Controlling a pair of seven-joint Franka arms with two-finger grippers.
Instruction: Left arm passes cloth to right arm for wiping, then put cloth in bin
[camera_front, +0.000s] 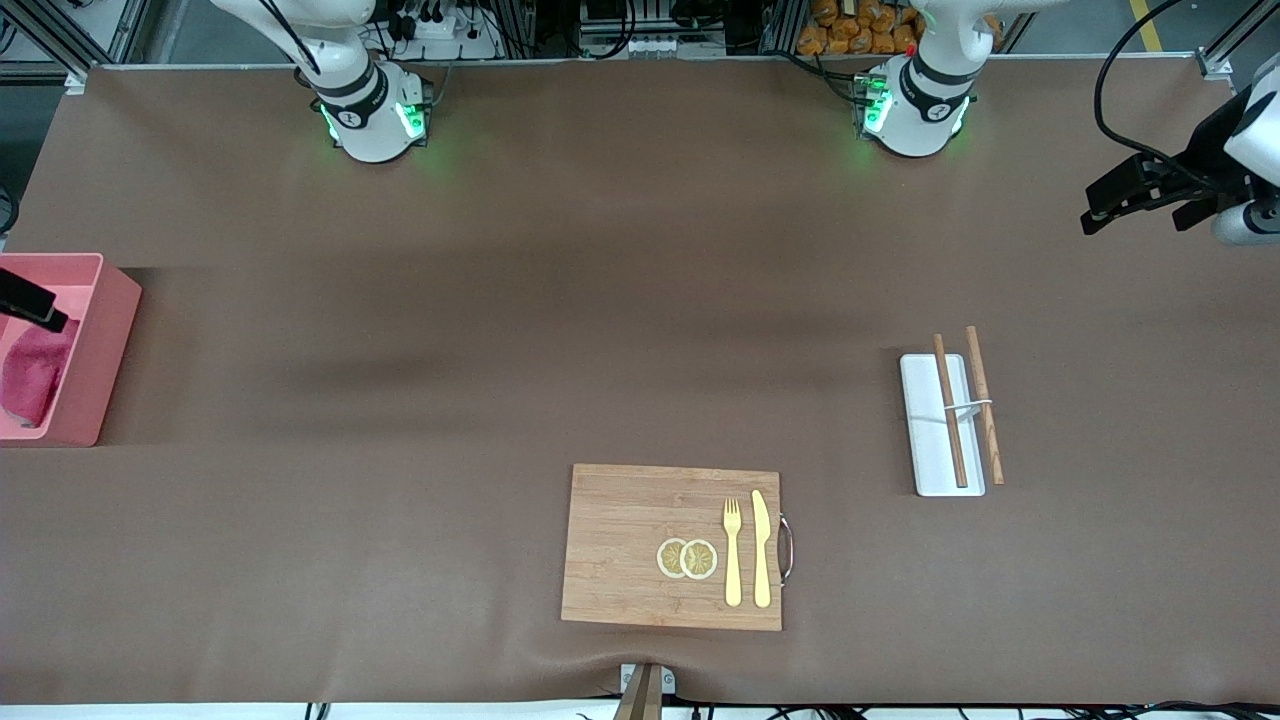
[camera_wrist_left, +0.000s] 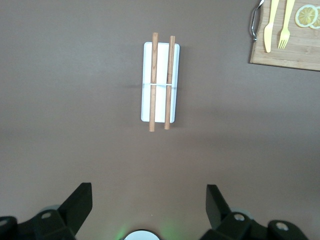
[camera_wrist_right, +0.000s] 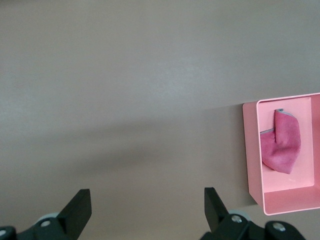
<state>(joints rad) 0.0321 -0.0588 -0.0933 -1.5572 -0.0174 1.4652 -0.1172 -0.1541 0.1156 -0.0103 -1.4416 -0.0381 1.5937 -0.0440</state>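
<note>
The crimson-pink cloth (camera_front: 32, 372) lies crumpled inside the salmon-pink bin (camera_front: 108, 345) at the right arm's end of the table. Only a black part of my right gripper (camera_front: 38, 310) shows, over the bin's rim at the picture's edge. In the right wrist view the right gripper (camera_wrist_right: 147, 210) is open and empty over bare table, with the bin (camera_wrist_right: 251, 150) and the cloth (camera_wrist_right: 281, 149) off to one side. My left gripper (camera_front: 1145, 205) hangs open and empty above the left arm's end of the table. In the left wrist view it (camera_wrist_left: 148, 207) is open.
A white flat tray (camera_front: 925, 440) with two wooden chopsticks (camera_front: 950, 410) lies toward the left arm's end; it also shows in the left wrist view (camera_wrist_left: 148, 60). A wooden cutting board (camera_front: 625, 545) with lemon slices (camera_front: 687, 558), a fork and a knife lies near the front camera.
</note>
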